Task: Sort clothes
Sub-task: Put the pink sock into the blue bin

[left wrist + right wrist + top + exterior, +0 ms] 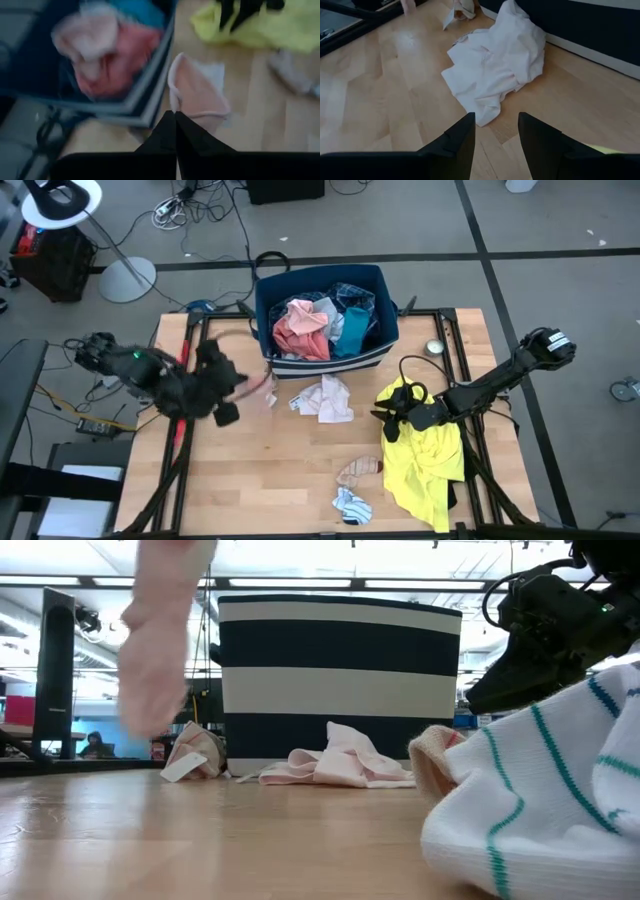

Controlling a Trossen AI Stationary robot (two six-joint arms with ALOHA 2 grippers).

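Observation:
My left gripper (pixel 245 387) hovers above the table's left half, just in front of the navy striped bin (pixel 325 310), and is shut on a pale pink piece (pixel 196 95). In the low view that piece (pixel 160 650) hangs blurred, above the wood. The bin holds pink and blue clothes. A white and pink garment (pixel 325 398) lies crumpled on the table before the bin. My right gripper (pixel 495 120) stands open and low, pointing at this garment (pixel 495 65) without touching it. The right arm reaches over a yellow shirt (pixel 425 455) spread on the table's right side. My left gripper pinches the pink piece by its upper end (pixel 176 107) between its two shut fingers. The fingers slant downward from the table's left. The piece hangs slack below them, its lower end (pixel 150 720) clear of the table.
A white sock with teal stripes (pixel 352 505) lies near the front edge, close to the low camera (pixel 540 810). A beige piece (pixel 360 470) lies beside the yellow shirt. A small pinkish piece with a tag (pixel 195 752) lies at the bin's foot. Bare wood (pixel 250 470) shows at the front left.

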